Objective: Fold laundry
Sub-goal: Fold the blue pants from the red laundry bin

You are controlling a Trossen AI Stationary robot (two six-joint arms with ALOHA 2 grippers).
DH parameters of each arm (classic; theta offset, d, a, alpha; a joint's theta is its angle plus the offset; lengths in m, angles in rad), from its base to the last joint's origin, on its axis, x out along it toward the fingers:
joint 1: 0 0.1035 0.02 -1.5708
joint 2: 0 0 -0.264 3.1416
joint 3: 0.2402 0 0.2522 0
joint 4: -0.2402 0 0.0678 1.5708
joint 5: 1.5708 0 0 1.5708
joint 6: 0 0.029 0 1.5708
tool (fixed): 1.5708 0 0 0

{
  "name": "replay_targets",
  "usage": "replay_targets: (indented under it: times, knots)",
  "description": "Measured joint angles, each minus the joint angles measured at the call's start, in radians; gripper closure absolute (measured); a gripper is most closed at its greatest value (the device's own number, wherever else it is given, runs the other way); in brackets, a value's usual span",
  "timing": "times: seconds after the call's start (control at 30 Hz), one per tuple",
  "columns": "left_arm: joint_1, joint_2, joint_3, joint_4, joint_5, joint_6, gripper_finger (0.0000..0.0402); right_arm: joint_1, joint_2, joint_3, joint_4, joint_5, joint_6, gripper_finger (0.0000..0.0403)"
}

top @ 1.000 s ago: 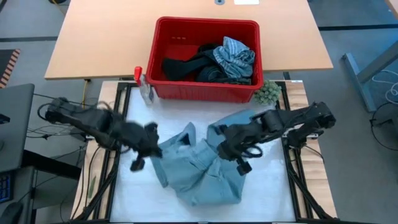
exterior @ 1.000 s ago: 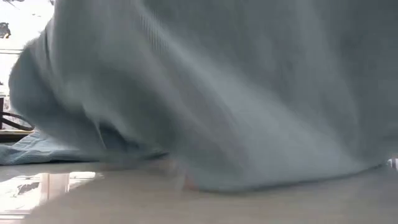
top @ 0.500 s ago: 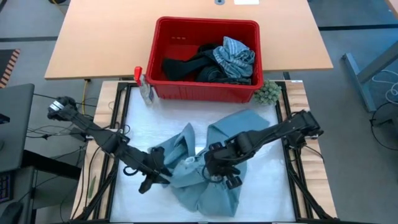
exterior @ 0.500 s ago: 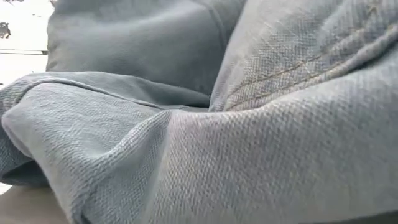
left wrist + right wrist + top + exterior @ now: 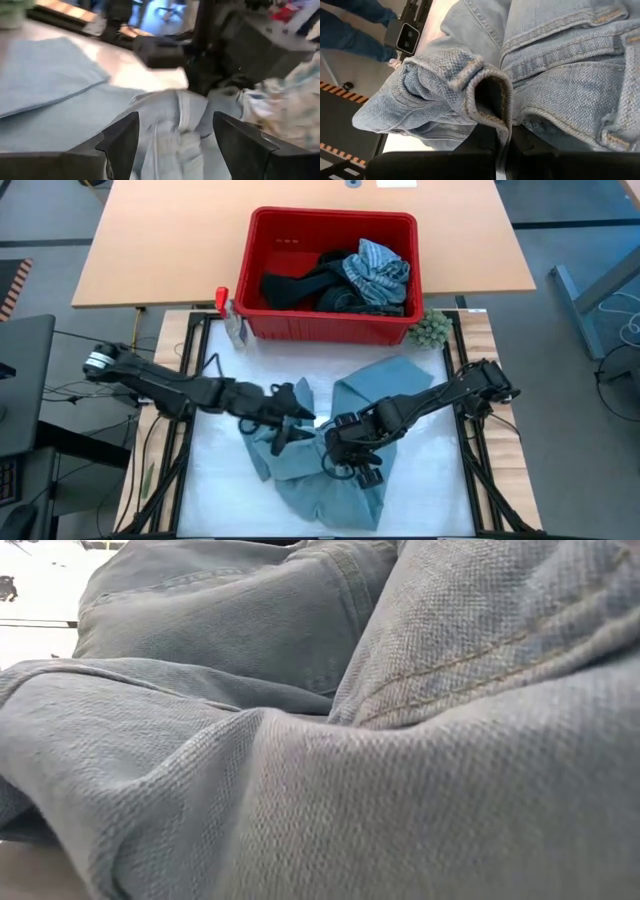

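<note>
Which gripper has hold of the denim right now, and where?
The right gripper is shut on the light blue jeans at a bunched seamed edge; the left gripper is open, holding nothing.

overhead cam; low cam against jeans

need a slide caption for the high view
Both arms work a crumpled light blue denim garment on the white table; right gripper pinches it, left gripper open.

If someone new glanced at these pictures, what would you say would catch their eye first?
Probably the light blue denim garment, crumpled in the middle of the white work surface, with both dark arms meeting over it. The right gripper pinches a fold of it, while the left gripper has open jaws at its left edge. Behind sits a red basket holding more clothes.
</note>
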Motion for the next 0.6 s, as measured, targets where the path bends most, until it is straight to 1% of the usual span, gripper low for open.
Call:
replay_targets:
  times: [0.1, 0.17, 0.27, 0.47, 0.53, 0.6]
  knots:
    - [0.028, 0.066, -0.002, 0.060, 0.138, 0.003, 0.0161, 0.000, 0.000, 0.000, -0.005, 0.023, 0.011, 0.0374]
    - [0.025, 0.088, -0.003, 0.112, 0.167, 0.035, 0.0161, 0.000, 0.000, 0.000, -0.012, 0.025, 0.020, 0.0374]
    - [0.007, 0.095, 0.000, 0.134, 0.129, 0.092, 0.0161, 0.000, 0.000, 0.000, -0.016, 0.027, 0.028, 0.0374]
    - [-0.003, 0.099, -0.001, 0.081, -0.035, 0.119, 0.0161, 0.000, 0.000, 0.000, -0.011, 0.050, 0.029, 0.0374]
    - [-0.001, 0.099, -0.001, 0.083, -0.068, 0.132, 0.0161, 0.000, 0.000, 0.000, -0.004, 0.050, 0.029, 0.0374]
    - [-0.002, 0.098, -0.001, 0.101, -0.075, 0.141, 0.0161, 0.000, 0.000, 0.000, -0.003, 0.050, 0.029, 0.0374]
